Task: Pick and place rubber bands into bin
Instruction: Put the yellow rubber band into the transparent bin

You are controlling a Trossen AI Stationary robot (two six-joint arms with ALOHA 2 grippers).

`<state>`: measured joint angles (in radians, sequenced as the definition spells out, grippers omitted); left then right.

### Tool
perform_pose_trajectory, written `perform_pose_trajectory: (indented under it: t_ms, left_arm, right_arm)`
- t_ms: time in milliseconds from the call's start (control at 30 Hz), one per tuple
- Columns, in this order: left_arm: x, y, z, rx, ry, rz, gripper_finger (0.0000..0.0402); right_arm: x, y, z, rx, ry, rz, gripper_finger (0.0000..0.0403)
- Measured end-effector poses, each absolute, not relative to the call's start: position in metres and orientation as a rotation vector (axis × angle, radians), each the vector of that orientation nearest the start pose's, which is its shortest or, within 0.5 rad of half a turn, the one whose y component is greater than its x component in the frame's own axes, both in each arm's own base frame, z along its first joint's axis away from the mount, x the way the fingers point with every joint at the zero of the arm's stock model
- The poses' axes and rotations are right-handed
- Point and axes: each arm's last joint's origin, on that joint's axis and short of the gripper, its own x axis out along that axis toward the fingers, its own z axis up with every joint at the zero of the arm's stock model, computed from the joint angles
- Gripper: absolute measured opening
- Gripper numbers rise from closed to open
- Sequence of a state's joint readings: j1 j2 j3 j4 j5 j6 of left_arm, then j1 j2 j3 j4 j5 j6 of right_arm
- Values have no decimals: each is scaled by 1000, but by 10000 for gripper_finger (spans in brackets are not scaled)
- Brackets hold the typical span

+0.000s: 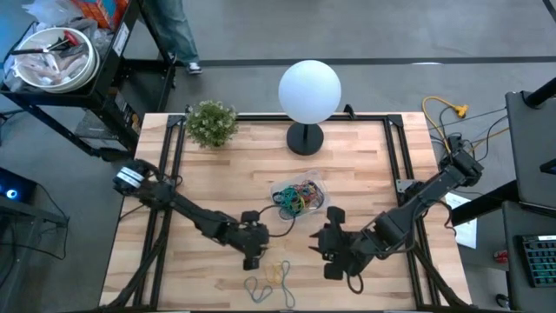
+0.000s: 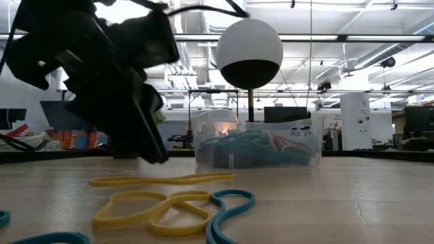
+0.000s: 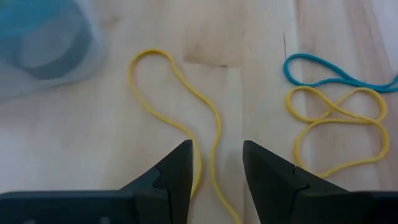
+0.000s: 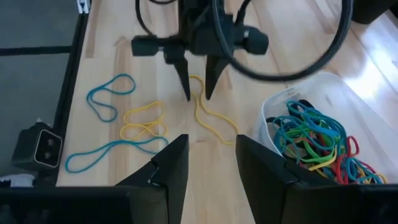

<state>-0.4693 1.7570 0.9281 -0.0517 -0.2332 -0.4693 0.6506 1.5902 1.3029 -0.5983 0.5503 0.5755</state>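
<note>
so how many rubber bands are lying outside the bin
4: long yellow one at the left claw, twisted yellow one beside it, two blue ones beyond. More may be hidden.

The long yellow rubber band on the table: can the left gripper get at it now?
Probably yes. The left gripper is open with its fingers astride the yellow rubber band; nothing lies between them.
</note>
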Motion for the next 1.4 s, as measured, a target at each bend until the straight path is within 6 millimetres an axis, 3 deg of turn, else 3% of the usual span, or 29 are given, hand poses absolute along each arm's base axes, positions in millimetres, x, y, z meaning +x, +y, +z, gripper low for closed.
perform_pose_trajectory:
  t_ms: [500, 600, 900, 1167, 1400]
  left_arm:
    - [324, -144, 140, -103, 1099, -9, 123]
    - [324, -145, 142, -101, 1111, -8, 107]
    - [322, -142, 143, -146, 1201, -23, 6]
    - [321, -141, 144, -172, 1235, -12, 1]
    - [320, -142, 163, -179, 1216, -18, 0]
  right_arm:
    - [273, 194, 283, 55, 725, -112, 128]
    - [273, 194, 283, 51, 731, -114, 127]
    - [272, 193, 282, 47, 739, -122, 127]
    - [272, 193, 282, 43, 742, -122, 127]
    - [272, 193, 281, 43, 745, -125, 127]
